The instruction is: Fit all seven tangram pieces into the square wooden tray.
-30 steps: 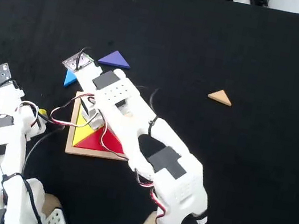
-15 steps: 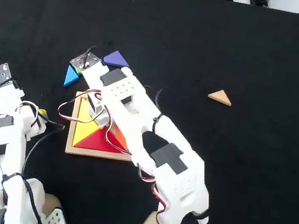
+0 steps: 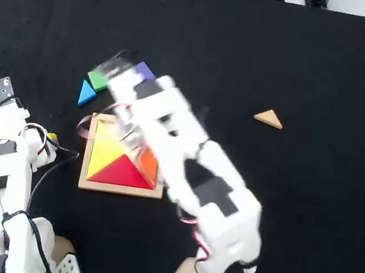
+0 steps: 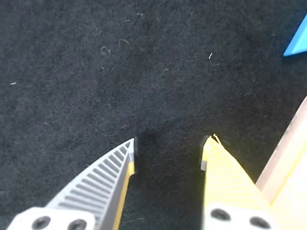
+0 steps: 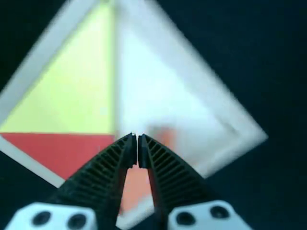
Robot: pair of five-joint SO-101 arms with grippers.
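Since your right claw (image 5: pixel 135 138) hangs clenched and empty over the tray (image 3: pixel 117 188), pinch the likely light, stiff green piece (image 3: pixel 97 81) just beyond the claw by opposite edges.

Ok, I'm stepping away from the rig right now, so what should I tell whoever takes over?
Left gripper: open, empty, over the cloth beside the tray.
Right gripper: shut, empty, above the tray.
Done: yellow triangle, red triangle and orange piece lie in the tray.
Left: green piece, blue triangle and purple triangle lie on the cloth beyond the tray. The tan triangle lies apart on the right arm's side. All four need fitting.
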